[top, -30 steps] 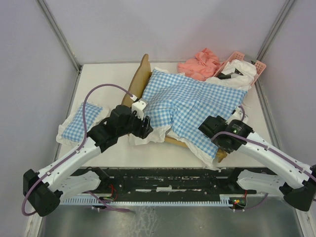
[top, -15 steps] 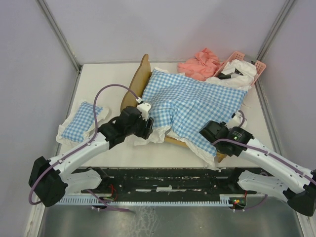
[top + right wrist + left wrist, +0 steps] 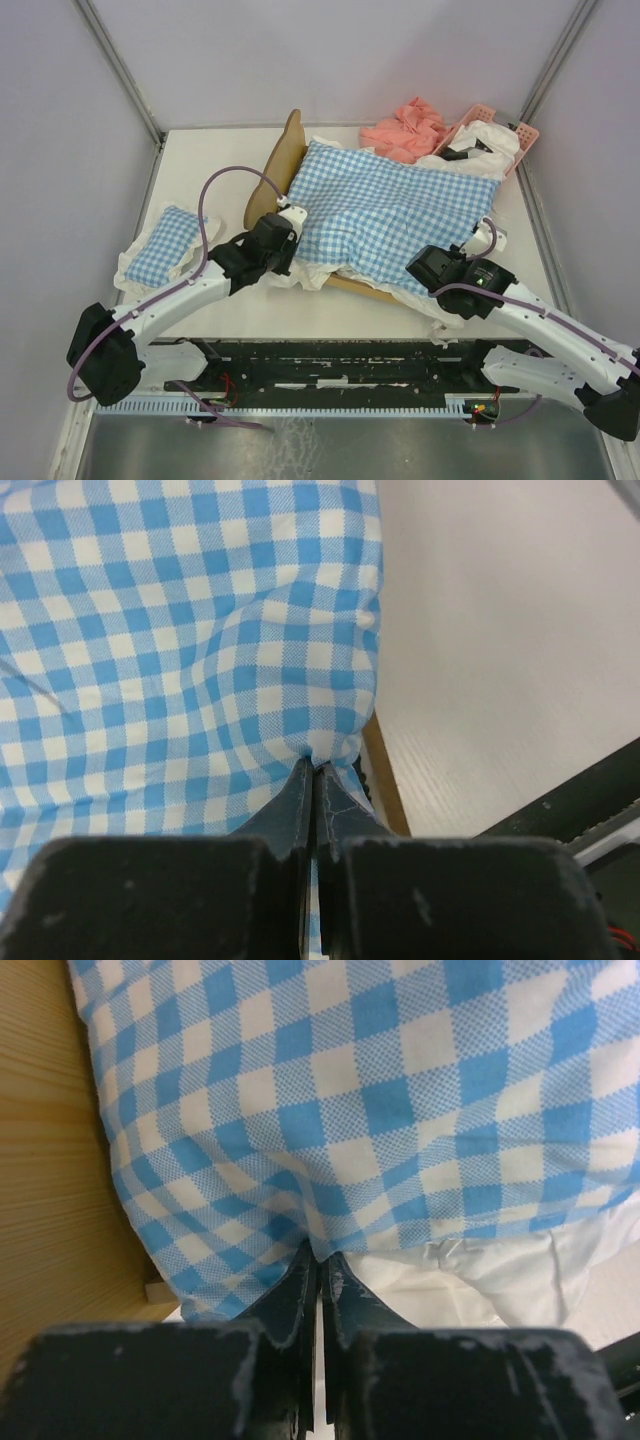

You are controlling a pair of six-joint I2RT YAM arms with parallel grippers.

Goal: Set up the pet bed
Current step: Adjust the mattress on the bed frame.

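The pet bed (image 3: 283, 155) sits near the middle of the worktop (image 3: 215, 150), set at a slant. Little of it shows: its light-wood headboard stands out at its left end, and a strip of its near rail peeks out along the front edge. A large blue-and-white checked cushion (image 3: 395, 205) with a white frill lies over the bed and covers nearly all of it, spilling past the bed's right end. The left hand (image 3: 288, 252) is at the bed's near left corner, just in front of the headboard. In the left wrist view its fingers are pressed fully together on the cushion's edge, pinching it where the checked cloth meets the frill, with the wood of the bed close beside on the left. The right hand (image 3: 432, 270) is at the bed's near right corner, fingers likewise closed tight on a fold of the checked cloth at the cushion's hem. A sliver of the bed's wooden rail shows just beside that grip. A small checked pillow (image 3: 165, 245) lies well to the left of the bed. Beyond the bed's far right end are a heap of pink cloth (image 3: 405, 130) and a pink basket (image 3: 505, 135) holding white items.
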